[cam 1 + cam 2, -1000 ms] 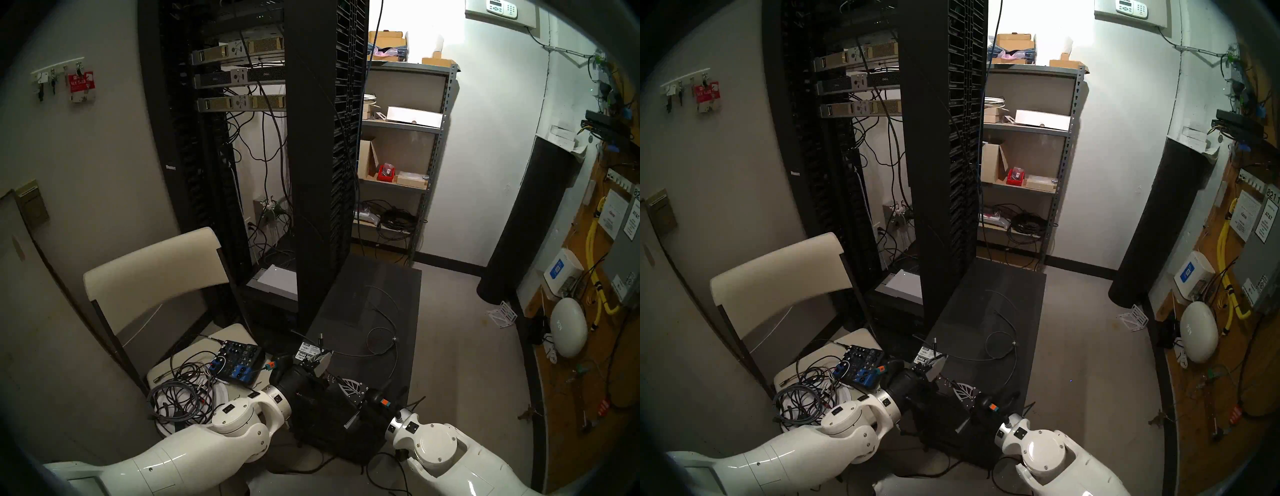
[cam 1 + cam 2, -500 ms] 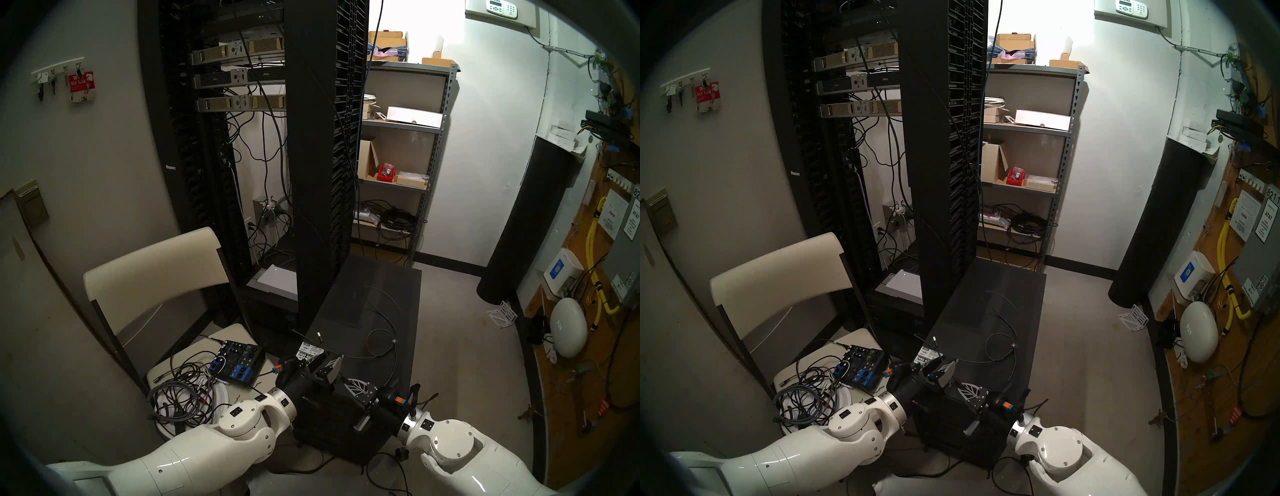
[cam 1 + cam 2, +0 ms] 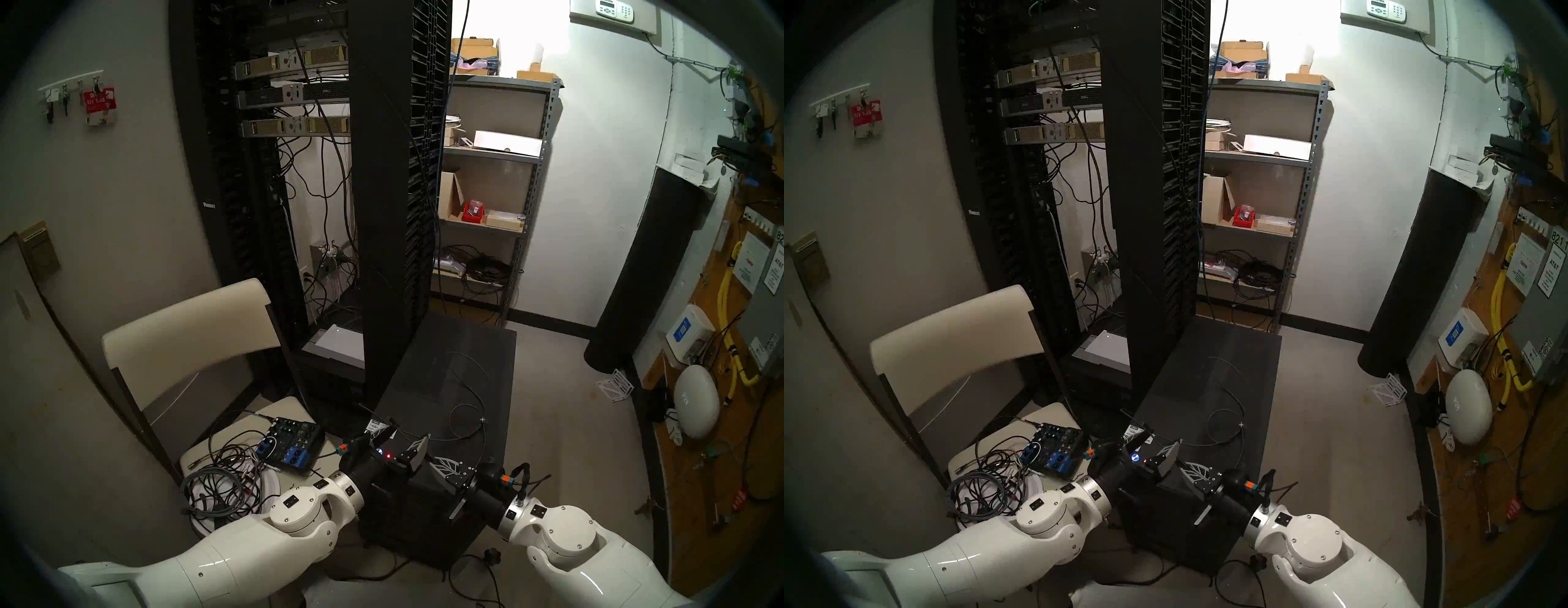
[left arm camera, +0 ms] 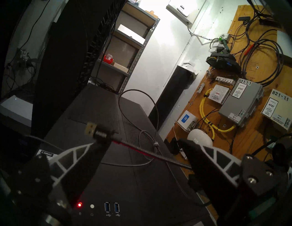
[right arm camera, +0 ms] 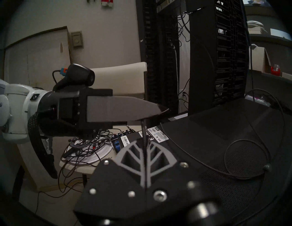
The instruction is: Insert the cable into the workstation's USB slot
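The black workstation (image 3: pixel 466 373) stands on the floor below both arms, its blue and red lights showing between them. On its front edge sits the USB slot (image 4: pixel 117 207), beside its twin. My left gripper (image 4: pixel 141 142) is open above this panel, fingers wide apart. The cable (image 4: pixel 137 146) crosses the gap, and its plug (image 4: pixel 90 127) lies against the left finger's tip. My right gripper (image 5: pixel 144 138) is shut on the cable a short way behind the plug. The rest of the cable (image 3: pixel 466 407) lies in loose loops on the case top.
A white chair (image 3: pixel 191 322) at the left holds a blue audio mixer (image 3: pixel 292 441) and a tangle of cords (image 3: pixel 220 484). The tall black server rack (image 3: pixel 394 191) rises just behind the workstation. A metal shelf (image 3: pixel 492 157) stands at the back. Power cords trail on the floor in front.
My left gripper has opened and let go of the plug. The right arm has risen a little over the workstation. The right gripper has stayed shut on the cable.
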{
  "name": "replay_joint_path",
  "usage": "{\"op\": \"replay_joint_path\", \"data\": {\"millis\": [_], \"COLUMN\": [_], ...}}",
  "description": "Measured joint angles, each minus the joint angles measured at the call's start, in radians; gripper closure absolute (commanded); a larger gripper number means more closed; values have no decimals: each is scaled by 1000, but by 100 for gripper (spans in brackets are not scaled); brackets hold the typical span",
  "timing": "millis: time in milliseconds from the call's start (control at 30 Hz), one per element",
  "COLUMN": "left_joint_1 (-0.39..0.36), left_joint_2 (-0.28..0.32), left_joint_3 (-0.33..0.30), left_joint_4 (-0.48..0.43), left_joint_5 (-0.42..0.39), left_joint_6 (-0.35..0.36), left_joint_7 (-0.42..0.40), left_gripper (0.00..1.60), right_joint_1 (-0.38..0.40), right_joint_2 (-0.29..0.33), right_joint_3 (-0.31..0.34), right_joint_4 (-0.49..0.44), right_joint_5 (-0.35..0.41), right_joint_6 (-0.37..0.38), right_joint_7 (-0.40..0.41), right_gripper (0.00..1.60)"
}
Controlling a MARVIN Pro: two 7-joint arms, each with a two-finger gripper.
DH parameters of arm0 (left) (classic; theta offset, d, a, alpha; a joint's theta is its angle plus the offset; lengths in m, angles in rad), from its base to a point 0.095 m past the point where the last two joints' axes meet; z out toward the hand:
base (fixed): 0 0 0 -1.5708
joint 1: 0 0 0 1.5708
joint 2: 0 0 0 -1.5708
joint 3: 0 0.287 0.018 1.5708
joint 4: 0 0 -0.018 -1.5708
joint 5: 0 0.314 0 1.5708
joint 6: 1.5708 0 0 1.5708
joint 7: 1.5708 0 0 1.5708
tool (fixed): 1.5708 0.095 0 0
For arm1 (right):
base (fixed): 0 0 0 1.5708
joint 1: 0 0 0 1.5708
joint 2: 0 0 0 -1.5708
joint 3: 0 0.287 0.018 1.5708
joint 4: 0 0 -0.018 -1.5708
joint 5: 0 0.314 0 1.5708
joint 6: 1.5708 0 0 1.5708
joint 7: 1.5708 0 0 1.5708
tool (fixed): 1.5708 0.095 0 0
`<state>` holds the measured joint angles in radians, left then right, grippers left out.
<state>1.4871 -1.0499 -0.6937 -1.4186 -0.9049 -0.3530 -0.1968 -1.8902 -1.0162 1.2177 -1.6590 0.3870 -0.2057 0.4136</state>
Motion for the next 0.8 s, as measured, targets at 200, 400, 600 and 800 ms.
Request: {"op": "replay_joint_path", "data": {"millis": [200,400,600,800], "left_joint_1": [-11,-12,-12,-14], "left_joint_2": [32,56,62,50], "left_joint_3": [24,35,23,10], "left_joint_4": [24,36,45,79], "left_joint_5": [128,184,188,242], "left_joint_6": [-58,-84,-86,-133], "left_joint_7": [-11,-17,1,60], "left_gripper": [0,0,0,0], "right_joint_1": [-19,-29,-28,-29], "right_joint_2": [15,26,35,42], "right_joint_3": [41,71,85,92], "right_joint_4": [-14,-25,-31,-39], "right_joint_5": [39,61,75,98], "right_joint_6": [15,13,15,28], "right_joint_7": [11,21,36,55], "right_gripper": [160,160,160,160]}}
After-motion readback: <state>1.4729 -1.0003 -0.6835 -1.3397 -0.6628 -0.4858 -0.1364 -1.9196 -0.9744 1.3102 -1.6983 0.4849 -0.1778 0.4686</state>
